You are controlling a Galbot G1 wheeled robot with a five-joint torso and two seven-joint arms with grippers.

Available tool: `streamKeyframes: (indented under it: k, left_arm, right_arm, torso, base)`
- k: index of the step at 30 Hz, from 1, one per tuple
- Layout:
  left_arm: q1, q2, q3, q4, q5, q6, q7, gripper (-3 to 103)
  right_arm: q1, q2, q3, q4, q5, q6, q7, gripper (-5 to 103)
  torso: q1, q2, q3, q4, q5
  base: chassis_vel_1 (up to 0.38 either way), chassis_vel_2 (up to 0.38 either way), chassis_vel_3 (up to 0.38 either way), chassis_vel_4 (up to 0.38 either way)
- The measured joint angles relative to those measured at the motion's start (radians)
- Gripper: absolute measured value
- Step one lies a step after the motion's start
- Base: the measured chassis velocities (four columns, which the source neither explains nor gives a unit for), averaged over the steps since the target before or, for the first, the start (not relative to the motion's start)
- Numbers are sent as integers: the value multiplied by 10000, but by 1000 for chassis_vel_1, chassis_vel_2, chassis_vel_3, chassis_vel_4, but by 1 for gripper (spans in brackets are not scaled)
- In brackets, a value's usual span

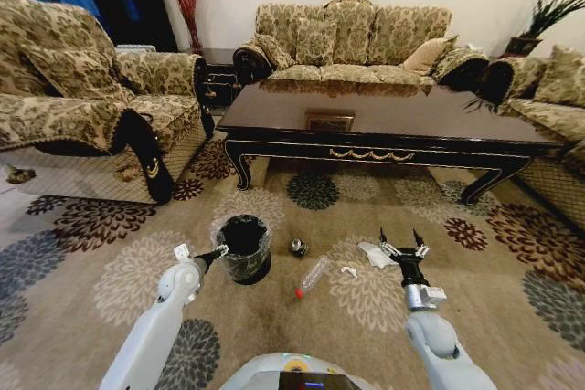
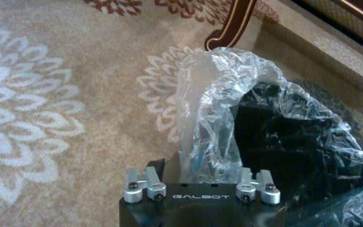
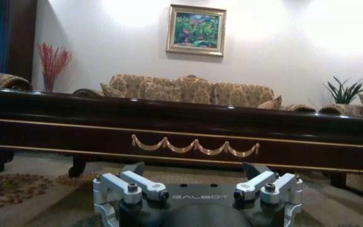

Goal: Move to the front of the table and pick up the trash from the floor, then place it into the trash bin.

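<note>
While the robot stands on the floral carpet [image 1: 82, 271] facing the long dark wooden desk [image 1: 384, 125], both arms reach forward and low over the floor. The left pincer [image 1: 219, 251] hangs at the near left rim of the small round black trash bin [image 1: 244, 246], and the left wrist view shows the bin's crinkly clear plastic liner [image 2: 213, 99] bunched up right in front of it; its fingers are apart. The right pincer [image 1: 403, 246] hovers further right with its two dark fingers spread wide apart and nothing between them, pointing toward the desk, whose gold swag ornament [image 3: 194, 145] faces it in the right wrist view. A crumpled white paper scrap [image 1: 373, 254] lies on the carpet just beside that pincer's left finger. Between the bin and the right pincer lie the rest of the litter: a dark shiny crumpled ball [image 1: 299, 247] near the bin, a clear plastic bottle [image 1: 313, 276] (red cap toward the robot) lying on its side, and a smaller white scrap [image 1: 348, 270] just right of the bottle. Patterned sofas [image 1: 352, 38] surround the desk.
</note>
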Motion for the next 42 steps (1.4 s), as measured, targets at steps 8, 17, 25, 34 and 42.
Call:
streamKeyframes:
  k: [8, 17, 25, 34, 42]
  left_arm:
    - [212, 116, -154, -178, 75, -105, 5, 31]
    - [657, 577, -787, -904, -211, -62, -57, 7]
    - [1329, 1312, -1591, -2292, -788, -4, -201, 4]
    - [2444, 1737, -2756, -3723, -1179, -26, -224, 4]
    - [3178, 1659, -3336, -4891, -1415, -26, -249, 4]
  right_arm:
    - [506, -47, -477, -380, 967, -711, 726, 100]
    - [2078, -55, -1866, -1346, 3286, -2297, 2256, 100]
    - [3959, 414, -2597, -2825, 6439, -3853, 3888, 100]
    - [5886, 1388, -2342, -5689, 7260, -4589, 5078, 100]
    - [7864, 1865, -1495, -9203, 6992, -4302, 4500, 100]
  torso:
    - [0, 0, 0, 0, -2]
    - [1, -1, 2, 5, -5]
    - [1, 0, 1, 1, -3]
    - [1, -1, 1, -3, 0]
    - [2, 0, 0, 4, -3]
  base:
    - [0, 0, 0, 0]
    - [0, 0, 0, 0]
    - [0, 0, 0, 0]
    - [0, 0, 0, 0]
    - [0, 0, 0, 0]
